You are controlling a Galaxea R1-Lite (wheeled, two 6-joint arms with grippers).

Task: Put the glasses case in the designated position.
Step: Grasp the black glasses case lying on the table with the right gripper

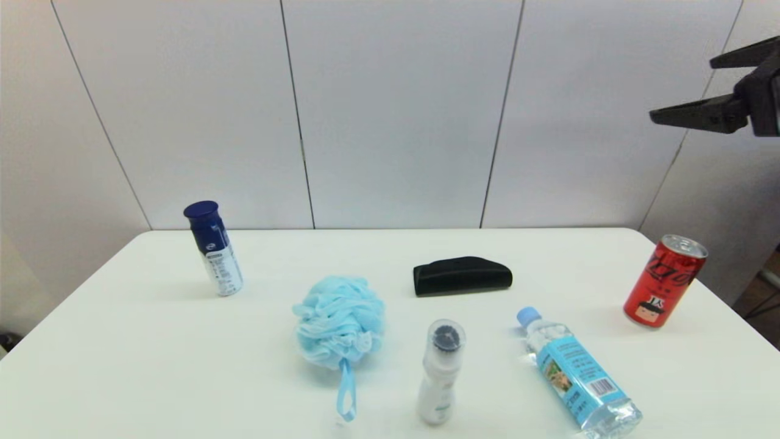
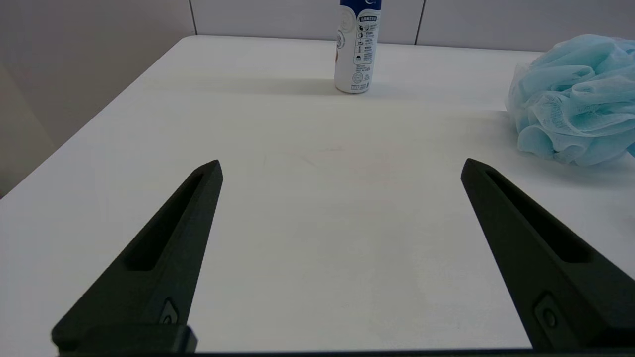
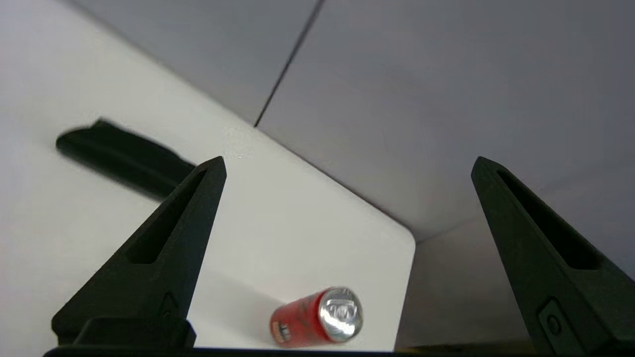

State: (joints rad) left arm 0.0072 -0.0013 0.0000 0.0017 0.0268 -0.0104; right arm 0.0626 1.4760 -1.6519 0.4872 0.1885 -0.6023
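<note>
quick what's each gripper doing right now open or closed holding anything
Left gripper: open, holding nothing, low over the white table.
Right gripper: open, holding nothing, raised high at the table's right.

A white table [image 1: 152,341] stands against pale grey panelled walls [image 1: 396,110].

Right tool [image 1: 682,88] cut off at head view edge; glasses case [image 3: 119,158] blurred in right wrist view

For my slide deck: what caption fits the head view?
Right gripper raised with open fingers above the table, glasses case lying untouched among bottles, a sponge and a can.
</note>
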